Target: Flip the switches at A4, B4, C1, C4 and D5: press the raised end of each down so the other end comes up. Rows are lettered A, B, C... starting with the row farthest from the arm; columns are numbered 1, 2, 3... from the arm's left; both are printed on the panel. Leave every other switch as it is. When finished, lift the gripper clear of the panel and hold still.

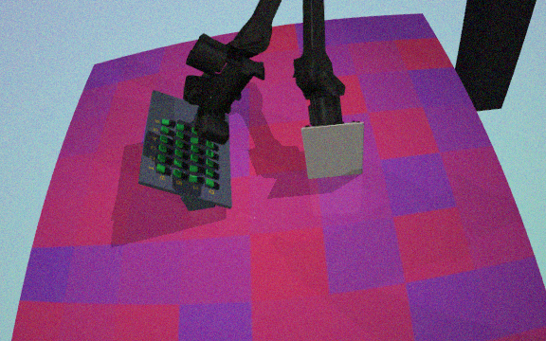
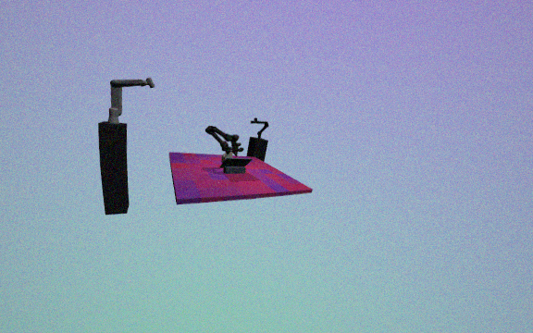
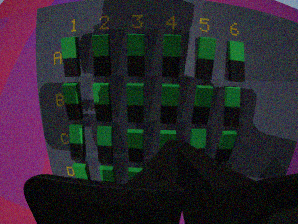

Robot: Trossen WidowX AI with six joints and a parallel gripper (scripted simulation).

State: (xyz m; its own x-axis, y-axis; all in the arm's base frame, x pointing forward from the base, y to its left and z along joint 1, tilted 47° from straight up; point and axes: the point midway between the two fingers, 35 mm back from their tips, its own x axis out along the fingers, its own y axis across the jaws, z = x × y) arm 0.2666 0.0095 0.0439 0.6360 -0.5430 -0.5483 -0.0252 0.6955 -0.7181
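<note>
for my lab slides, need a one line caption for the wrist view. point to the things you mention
Closed tool point(image 3: 173, 148) over the lower part of a lettered, numbered panel point(image 3: 270, 112) of green-and-black switches, row D partly hidden.
</note>
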